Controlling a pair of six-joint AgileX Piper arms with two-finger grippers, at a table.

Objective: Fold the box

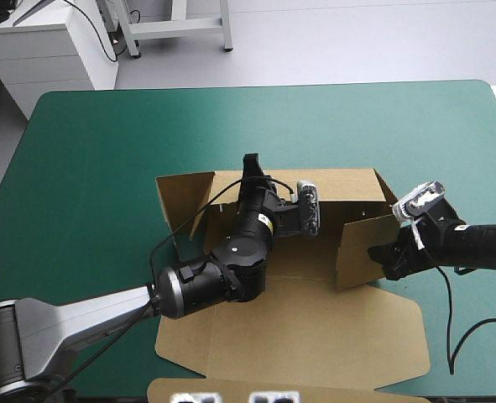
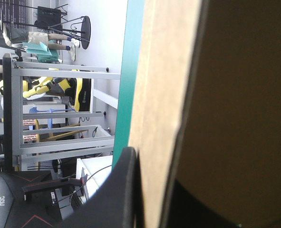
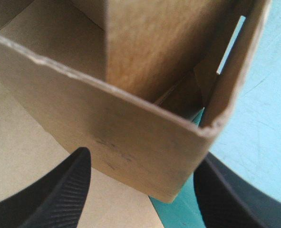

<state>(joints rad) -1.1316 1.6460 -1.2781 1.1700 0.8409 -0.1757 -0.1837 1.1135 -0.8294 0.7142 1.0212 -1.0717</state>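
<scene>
Teal-green table cover, strip of further brown board at its near edge.

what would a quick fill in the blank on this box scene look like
1. The table has a ___ cover.
2. On the box, the wall that the left gripper grips is the ___ one.
3. The fingers of the right gripper are ___, with a raised flap ahead of them.
4. The lid lies ___ on the table.

Missing words: teal-green; far; open; flat
</scene>
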